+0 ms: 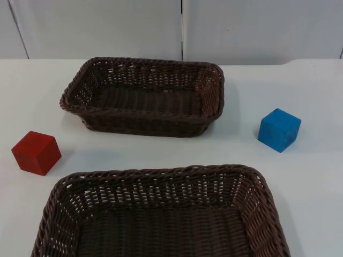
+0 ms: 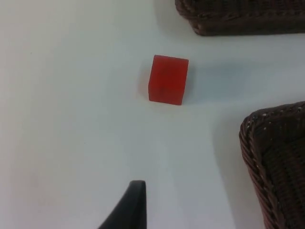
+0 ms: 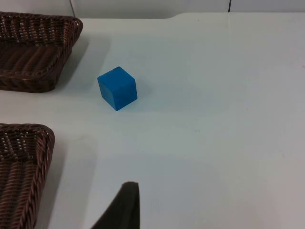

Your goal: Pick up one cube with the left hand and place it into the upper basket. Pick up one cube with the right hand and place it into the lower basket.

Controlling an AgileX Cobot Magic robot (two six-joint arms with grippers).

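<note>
A red cube (image 1: 36, 152) (image 2: 167, 79) rests on the white table at the left, between the two baskets' left ends. A blue cube (image 1: 278, 130) (image 3: 117, 88) rests at the right, beside the upper basket's right end. The upper brown wicker basket (image 1: 142, 115) holds nothing, and the lower brown wicker basket (image 1: 161, 174) at the table's front holds nothing either. My left gripper (image 2: 136, 191) hovers over bare table a little short of the red cube, apart from it. My right gripper (image 3: 126, 193) hovers over bare table, well short of the blue cube.
A grey partition wall (image 1: 182, 27) closes the table's far edge. Bare white table lies around both cubes. In the wrist views, basket rims (image 2: 271, 143) (image 3: 24, 167) stand close beside each gripper's line toward its cube.
</note>
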